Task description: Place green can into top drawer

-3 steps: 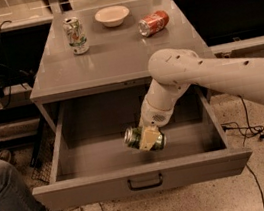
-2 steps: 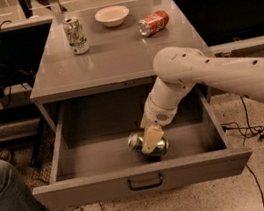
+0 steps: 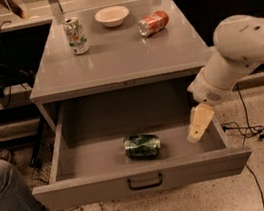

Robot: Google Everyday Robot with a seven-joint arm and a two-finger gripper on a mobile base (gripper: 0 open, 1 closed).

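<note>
The green can [image 3: 142, 145] lies on its side on the floor of the open top drawer [image 3: 144, 176], near the front centre. It is dark green and shiny with silver ends. My gripper [image 3: 199, 125] hangs over the right part of the drawer, to the right of the can and clear of it. It holds nothing. The white arm [image 3: 244, 52] reaches in from the right.
On the cabinet top [image 3: 113, 55] stand a white can with green markings [image 3: 75, 35], a white bowl [image 3: 112, 15] and an orange-red can [image 3: 153, 23] on its side. A person's leg and shoe [image 3: 16, 199] are at the lower left. Cables [image 3: 245, 130] lie on the floor at right.
The gripper was down at the green can inside the drawer; it has let go and moved up and to the right. The can now lies free on the drawer floor.
</note>
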